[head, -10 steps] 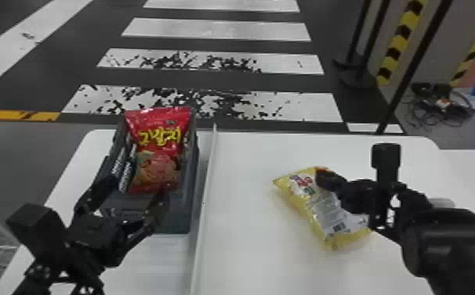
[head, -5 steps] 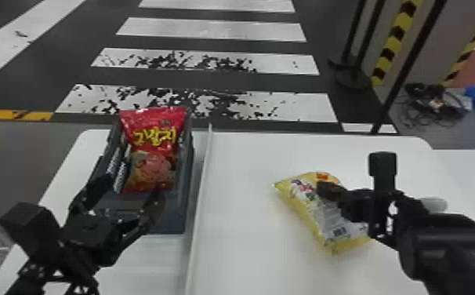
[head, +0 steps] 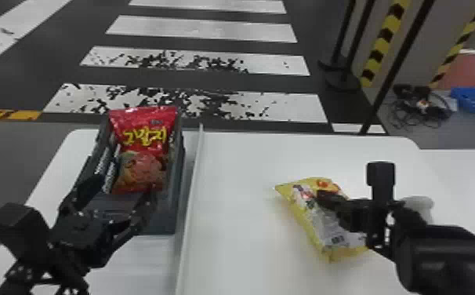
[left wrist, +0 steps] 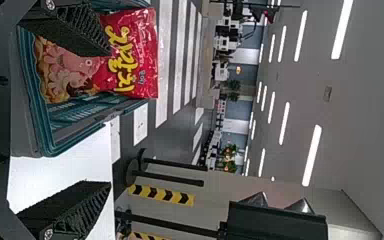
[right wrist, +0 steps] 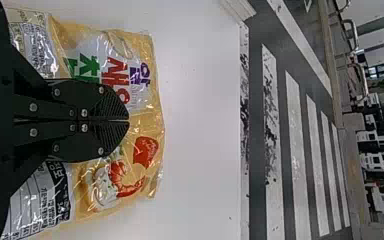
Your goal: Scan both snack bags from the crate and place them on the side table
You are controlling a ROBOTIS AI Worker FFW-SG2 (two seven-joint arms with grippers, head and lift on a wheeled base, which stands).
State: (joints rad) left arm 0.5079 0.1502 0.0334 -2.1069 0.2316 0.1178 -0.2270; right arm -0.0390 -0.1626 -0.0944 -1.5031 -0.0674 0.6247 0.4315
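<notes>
Currently: 1 yellow bag [head: 319,223], out of crate [head: 160,223], at R side, over white table [head: 240,176]. R gripper [right wrist: 128,120]: fingers together, apparently pinching bag film. 1 red bag [head: 142,157], in crate, leaning up past rim. L gripper [head: 123,187]: fingers spread, at crate's near end; nothing held.

Status, est.: approx. halfway, 1 of 2 bags out. Scans: none verifiable, qty. unk. Outstanding: yellow bag's release on side table; red bag's pick, scan & placement. Adj. white surface [head: 464,168], far R: poss. side table, unconf.
</notes>
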